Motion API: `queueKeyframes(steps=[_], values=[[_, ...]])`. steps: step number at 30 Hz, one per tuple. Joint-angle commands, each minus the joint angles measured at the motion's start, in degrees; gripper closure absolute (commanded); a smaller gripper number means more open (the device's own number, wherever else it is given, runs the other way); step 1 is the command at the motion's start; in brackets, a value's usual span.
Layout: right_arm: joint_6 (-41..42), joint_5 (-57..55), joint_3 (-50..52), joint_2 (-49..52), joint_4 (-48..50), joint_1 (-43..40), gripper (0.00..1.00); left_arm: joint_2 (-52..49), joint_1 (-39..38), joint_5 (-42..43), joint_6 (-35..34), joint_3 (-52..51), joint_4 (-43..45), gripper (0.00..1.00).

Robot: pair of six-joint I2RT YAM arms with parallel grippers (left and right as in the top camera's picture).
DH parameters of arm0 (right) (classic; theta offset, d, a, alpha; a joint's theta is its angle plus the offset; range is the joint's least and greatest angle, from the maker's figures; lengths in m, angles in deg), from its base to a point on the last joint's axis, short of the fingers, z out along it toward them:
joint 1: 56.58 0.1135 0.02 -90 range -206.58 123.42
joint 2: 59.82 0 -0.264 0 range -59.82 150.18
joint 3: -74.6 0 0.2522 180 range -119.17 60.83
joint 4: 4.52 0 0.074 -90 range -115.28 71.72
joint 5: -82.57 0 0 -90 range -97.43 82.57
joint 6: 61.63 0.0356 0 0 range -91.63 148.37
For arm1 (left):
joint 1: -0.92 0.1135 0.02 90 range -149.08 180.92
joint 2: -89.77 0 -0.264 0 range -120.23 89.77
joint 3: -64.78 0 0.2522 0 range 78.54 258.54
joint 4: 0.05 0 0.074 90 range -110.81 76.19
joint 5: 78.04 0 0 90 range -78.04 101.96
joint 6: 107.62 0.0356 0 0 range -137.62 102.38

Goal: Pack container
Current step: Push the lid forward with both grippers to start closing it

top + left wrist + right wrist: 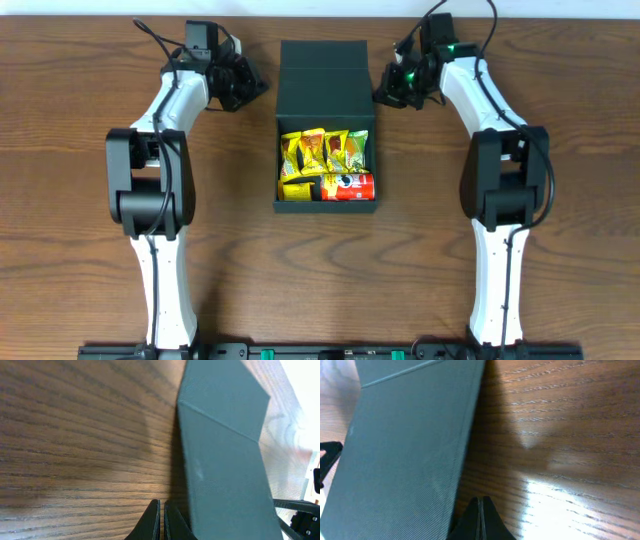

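The container (326,206) sat open at the middle of the overhead frame, its flap lid (325,62) laid back toward the top edge. Yellow snack packets (300,150), a green packet (356,150) and a red can (348,186) lay inside, and I saw no snack outside it, so I judged the filling done and only the lid left to close. My left gripper (243,88) hung just beside the flap's left edge, fingers together on nothing. The right gripper (393,88) mirrored it on the right, also closed and empty.
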Motion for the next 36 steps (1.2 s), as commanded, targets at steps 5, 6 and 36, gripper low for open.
queueKeyframes(steps=[5,6,36], values=[[1.22,0.26,-0.09,1.31,0.24,0.24,0.98,-2.78,0.07,2.86,-2.47,0.26,0.31,0.94],[1.25,0.26,-0.09,1.31,0.33,0.24,0.99,-3.02,0.07,3.26,-2.86,0.26,0.31,0.94],[2.69,14.32,-0.09,4.42,8.15,0.33,0.98,-3.61,-2.62,7.80,-3.39,0.28,6.34,0.94]])
